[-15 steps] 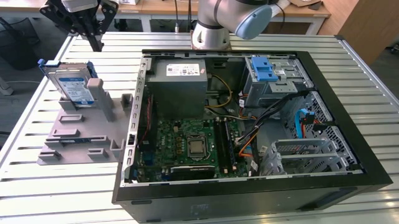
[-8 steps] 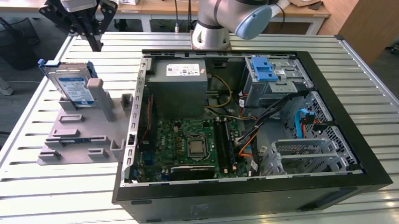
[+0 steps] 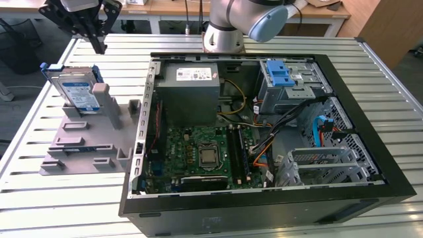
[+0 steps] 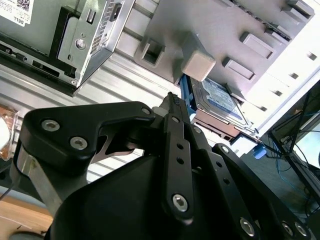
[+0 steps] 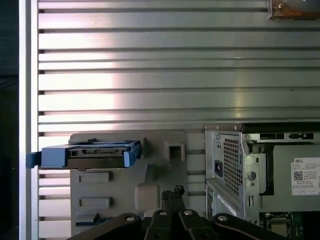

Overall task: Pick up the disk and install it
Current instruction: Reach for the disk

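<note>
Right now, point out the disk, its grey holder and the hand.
disk (image 3: 77, 92), exterior view, on its printed label.
grey holder (image 3: 99, 145), exterior view, on its flat base.
hand (image 3: 101, 49), exterior view, between its fingertips.

Setting: robotics lab or test workshop. Evidence:
- slatted aluminium bench (image 3: 59, 198), lower left of the exterior view
- robot arm base (image 3: 223, 37) standing at the bench's far edge, upper middle
- desktop computer case (image 3: 264, 218) lying opened at centre, motherboard (image 3: 198, 148) exposed
- grey moulded parts fixture (image 3: 86, 144), left of centre
- wooden desks (image 3: 165, 7) along the top edge
</note>
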